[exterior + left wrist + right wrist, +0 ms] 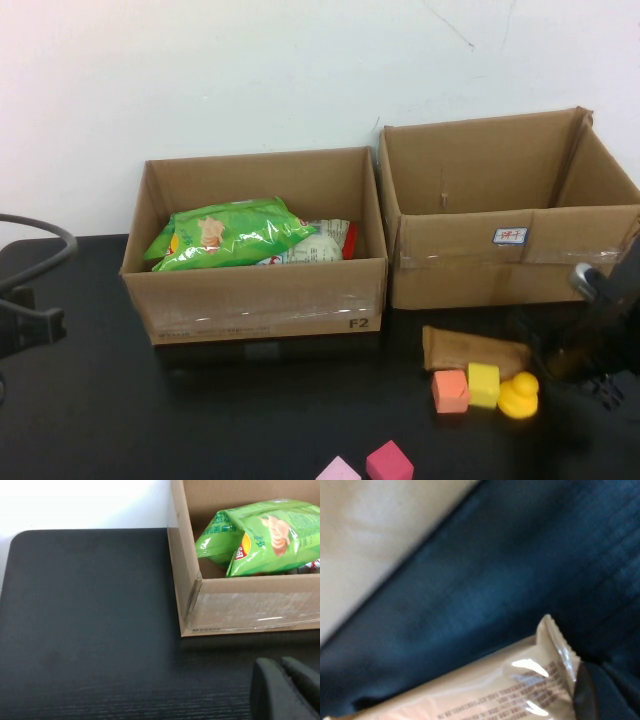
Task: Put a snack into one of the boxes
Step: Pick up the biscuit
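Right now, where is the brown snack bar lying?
In the high view the brown snack bar lies on the black table, robot's right side, before the empty box, just behind the orange block and yellow block.

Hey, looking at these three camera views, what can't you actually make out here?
- Right gripper, high view: dark against the black table beside the brown snack bar; finger state unreadable.
- Right wrist view: snack bar wrapper cut off by the edge, print too blurred to read.
- Left gripper, left wrist view: mostly cut off by the frame edge.
- Left box: green chip bag covers the packets beneath.
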Robot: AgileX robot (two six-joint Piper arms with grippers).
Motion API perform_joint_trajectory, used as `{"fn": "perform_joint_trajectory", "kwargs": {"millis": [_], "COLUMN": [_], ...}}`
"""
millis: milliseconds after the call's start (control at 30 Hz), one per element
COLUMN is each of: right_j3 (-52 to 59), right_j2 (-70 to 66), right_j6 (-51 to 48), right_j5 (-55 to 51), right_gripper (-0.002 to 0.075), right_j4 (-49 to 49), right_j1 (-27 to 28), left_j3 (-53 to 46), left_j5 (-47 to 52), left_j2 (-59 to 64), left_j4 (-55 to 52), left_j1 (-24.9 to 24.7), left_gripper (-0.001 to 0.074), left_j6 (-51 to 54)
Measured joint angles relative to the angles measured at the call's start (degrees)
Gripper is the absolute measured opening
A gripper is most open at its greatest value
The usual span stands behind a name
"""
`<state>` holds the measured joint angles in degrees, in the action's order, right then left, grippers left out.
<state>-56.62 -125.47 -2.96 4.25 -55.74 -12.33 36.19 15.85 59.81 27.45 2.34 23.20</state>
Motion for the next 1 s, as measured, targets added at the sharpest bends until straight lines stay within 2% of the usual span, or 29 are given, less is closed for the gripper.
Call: {"fn": "perform_joint_trajectory", "kwargs": {"millis": [233,333,533,633,733,900,1000], "right_j3": [3.42,2.8,-3.08,-4.81,-5.96,-8.06,-9.09], "right_j2": [3.58,5.82,7.06,7.06,7.06,5.1,2.61], "right_j6": [-9.1,-16.35,-42.81,-51.31,-56.1,-61.18,-62.28], "right_j5": [-2.99,-4.25,-13.09,-16.3,-16.6,-16.09,-18.09], "right_gripper": [0.0001,0.0001,0.0001,0.0022,0.012,0.0372,0.0441], "right_j4": [1.1,2.47,3.85,4.7,6.58,8.75,9.76], "right_j1": [-1.93,-3.01,-3.25,-3.34,-3.39,-3.39,-3.39], "left_j3": [0.0,0.0,0.0,0.0,0.0,0.0,0.0], "left_j5": [0.0,0.0,0.0,0.0,0.0,0.0,0.0], "left_j2": [0.0,0.0,0.0,0.0,0.0,0.0,0.0], "left_j4": [0.84,1.06,2.22,2.63,3.14,3.78,3.87], "left_j1": [0.0,0.0,0.0,0.0,0.0,0.0,0.0], "left_gripper": [-0.0001,-0.0001,-0.0001,-0.0001,-0.0001,-0.0001,-0.0001], "left_j6": [0.0,0.0,0.0,0.0,0.0,0.0,0.0]}}
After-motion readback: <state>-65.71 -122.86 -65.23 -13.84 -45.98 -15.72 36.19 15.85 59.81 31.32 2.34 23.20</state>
